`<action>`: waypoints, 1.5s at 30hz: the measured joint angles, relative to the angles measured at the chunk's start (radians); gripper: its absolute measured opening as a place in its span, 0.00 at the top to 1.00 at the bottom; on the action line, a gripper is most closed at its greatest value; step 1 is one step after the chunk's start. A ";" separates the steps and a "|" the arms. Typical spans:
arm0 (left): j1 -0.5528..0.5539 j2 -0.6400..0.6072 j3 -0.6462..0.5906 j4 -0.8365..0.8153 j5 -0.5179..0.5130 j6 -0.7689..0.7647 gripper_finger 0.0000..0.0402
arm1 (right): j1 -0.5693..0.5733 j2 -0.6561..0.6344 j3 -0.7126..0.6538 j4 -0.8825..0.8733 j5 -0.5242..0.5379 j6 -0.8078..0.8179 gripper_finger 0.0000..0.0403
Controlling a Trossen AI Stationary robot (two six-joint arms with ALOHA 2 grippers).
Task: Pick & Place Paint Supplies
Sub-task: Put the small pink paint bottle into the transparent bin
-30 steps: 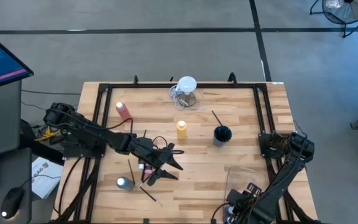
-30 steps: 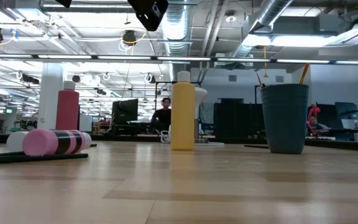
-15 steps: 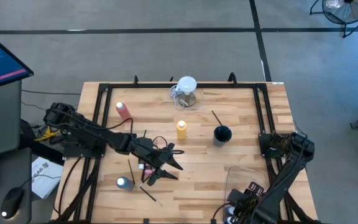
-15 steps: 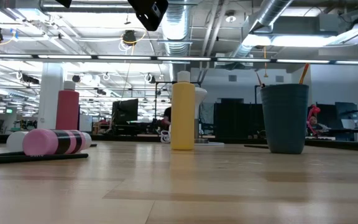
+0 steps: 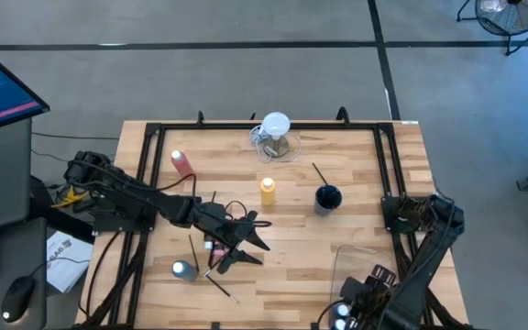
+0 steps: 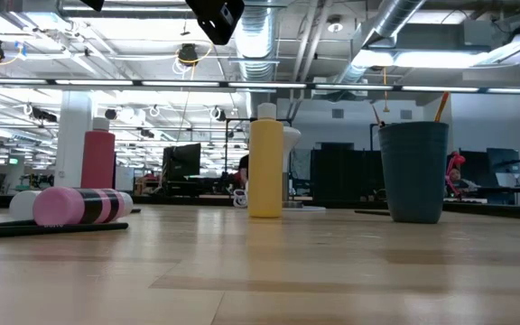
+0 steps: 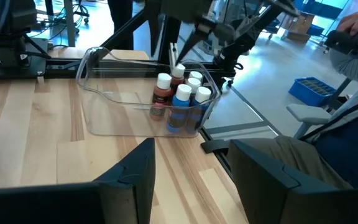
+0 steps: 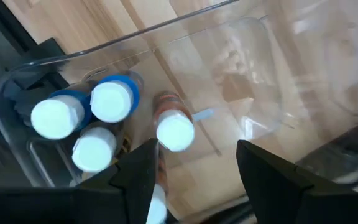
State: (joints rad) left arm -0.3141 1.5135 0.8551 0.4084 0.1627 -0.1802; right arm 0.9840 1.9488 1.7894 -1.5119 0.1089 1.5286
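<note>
Watching from my end: both arms low over the near half of the bench [image 5: 356, 220]
Left gripper [image 5: 246, 240]: fingers partly open, nothing between them; it sits over a pink bottle [image 6: 79, 206] lying on its side; a thin dark paintbrush [image 5: 192, 250] lies just beside it
Right gripper [image 5: 351, 307]: down at the near right corner above the clear bin [image 7: 145, 93]; fingers apart and empty, I see bin floor between them
Bin contents: small white-capped bottles [image 8: 110, 102] packed into one corner; a brownish one [image 8: 174, 130] stands slightly apart
Still out on the bench: yellow bottle [image 5: 268, 191] upright mid-bench; pink-red bottle [image 5: 181, 162] upright far left; dark cup [image 5: 327, 197] holding a brush; one small bottle [image 5: 182, 269] near the front left
Far edge: white round lamp with a cord
</note>
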 joint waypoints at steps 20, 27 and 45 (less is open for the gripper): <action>-0.125 0.000 0.000 0.011 0.000 0.009 0.59 | -0.078 -0.001 0.211 -0.059 0.034 -0.253 0.49; -0.238 0.000 0.000 0.055 -0.036 -0.005 0.59 | -0.093 -0.071 0.159 -0.026 0.287 -0.418 0.49; -0.343 -0.031 0.000 0.058 -0.550 -0.011 0.59 | -0.352 -0.659 -0.504 1.148 0.087 -1.255 0.49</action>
State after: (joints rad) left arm -0.6575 1.4826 0.8551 0.4662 -0.3869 -0.1913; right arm 0.6318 1.2893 1.2857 -0.3638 0.1962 0.2739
